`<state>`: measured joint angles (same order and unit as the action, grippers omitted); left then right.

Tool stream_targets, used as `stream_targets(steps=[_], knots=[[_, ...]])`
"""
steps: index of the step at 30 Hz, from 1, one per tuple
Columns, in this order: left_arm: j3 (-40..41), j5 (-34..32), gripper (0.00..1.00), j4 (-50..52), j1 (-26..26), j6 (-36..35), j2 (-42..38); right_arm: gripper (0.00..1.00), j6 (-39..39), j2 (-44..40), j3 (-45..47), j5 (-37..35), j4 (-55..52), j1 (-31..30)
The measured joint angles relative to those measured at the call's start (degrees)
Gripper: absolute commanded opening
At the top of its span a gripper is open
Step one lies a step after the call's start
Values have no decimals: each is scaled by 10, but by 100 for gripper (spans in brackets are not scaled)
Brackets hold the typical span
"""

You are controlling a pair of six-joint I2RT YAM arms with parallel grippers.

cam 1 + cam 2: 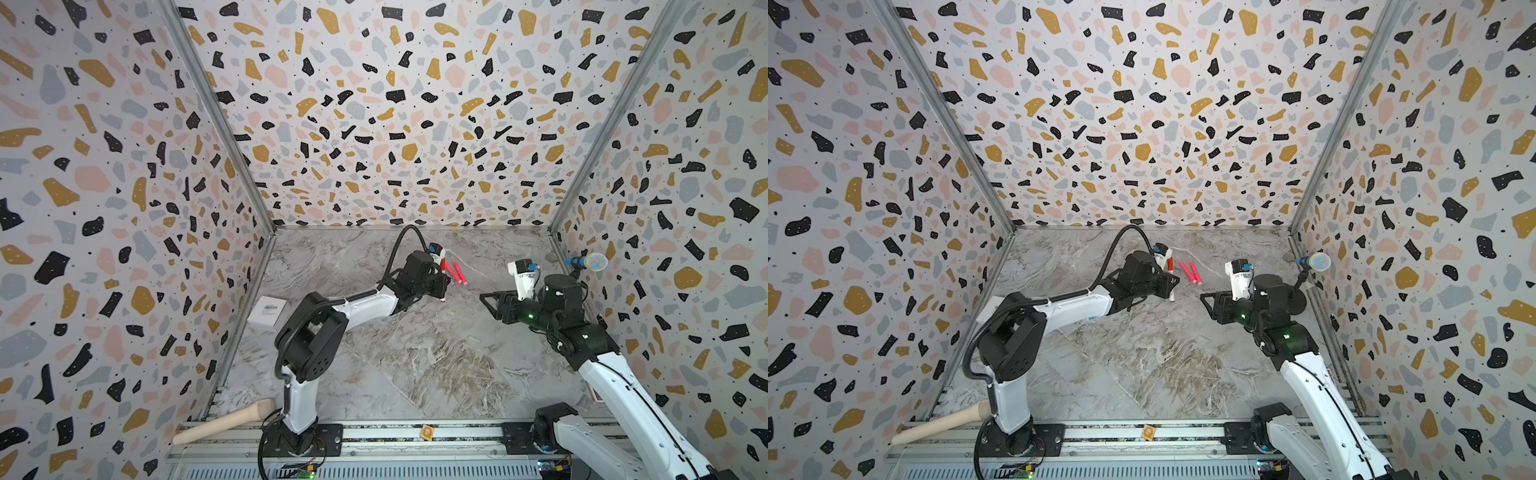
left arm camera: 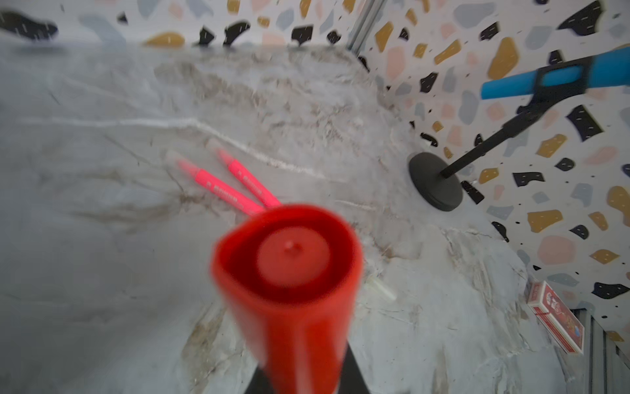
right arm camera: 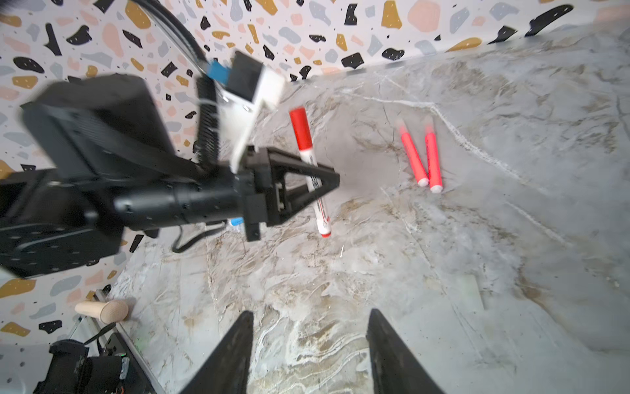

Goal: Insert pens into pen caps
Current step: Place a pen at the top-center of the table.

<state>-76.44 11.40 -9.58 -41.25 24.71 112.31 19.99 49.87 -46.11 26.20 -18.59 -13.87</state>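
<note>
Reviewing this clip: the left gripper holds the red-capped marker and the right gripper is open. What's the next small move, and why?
Probably the left gripper should lower the white marker and lay it on the table near the two pink pens. Its red cap looks seated on the barrel, and the right gripper is open, empty and clear of it.

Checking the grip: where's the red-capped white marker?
In the right wrist view, the marker is clamped in the left gripper, beside the two pink pens.
</note>
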Motion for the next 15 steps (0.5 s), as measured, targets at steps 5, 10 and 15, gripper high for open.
stream_targets(steps=[5, 10, 15], knots=[[-76, 37, 0, 6, 23, 68, 96, 55, 13, 14, -1, 30, 21, 33], [-141, 52, 0, 6, 33, 107, 153, 55, 29, 19, 12, 48, 42, 39], [-194, 63, 0, 5, 33, 139, 204, 55, 38, 19, 23, 58, 54, 39]])
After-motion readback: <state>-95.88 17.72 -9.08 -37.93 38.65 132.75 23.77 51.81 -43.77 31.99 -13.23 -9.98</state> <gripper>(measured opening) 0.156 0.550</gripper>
